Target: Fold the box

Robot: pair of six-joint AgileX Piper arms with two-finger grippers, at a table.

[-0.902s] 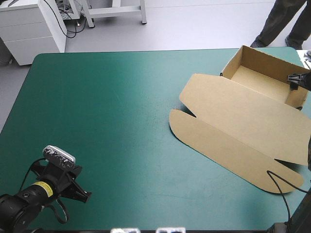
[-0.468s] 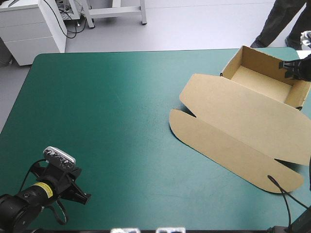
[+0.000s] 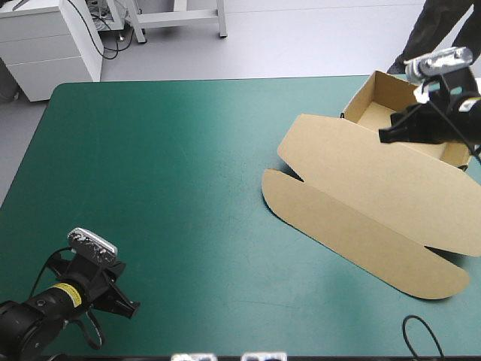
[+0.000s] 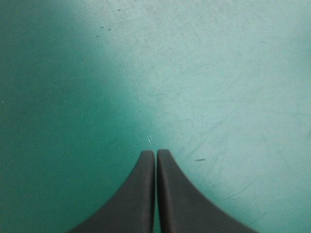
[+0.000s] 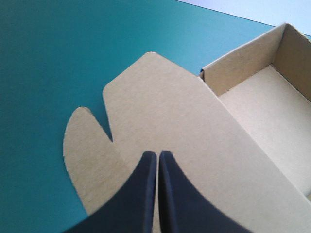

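Note:
The brown box (image 3: 361, 195) lies at the table's right side as an open tray (image 3: 379, 113) with raised walls, its lid flat toward the front. My right gripper (image 3: 385, 137) hovers over the tray's near wall where the lid begins, shut and holding nothing. The right wrist view shows its fingers (image 5: 146, 194) met in one point above the lid (image 5: 160, 111), with the tray (image 5: 277, 111) off to one side. At the front left corner, far from the box, my left gripper (image 3: 132, 304) rests low. It is shut (image 4: 156, 154) over bare teal-green cover.
The box's tray sits near the table's far right corner, and the lid's rounded flap (image 3: 421, 282) reaches toward the front right edge. A wide stretch of teal-green cover (image 3: 188, 188) separates the left gripper from the box.
The right gripper has shut and swung from the tray's right wall up and left, over the tray toward the lid. The left arm has stayed put.

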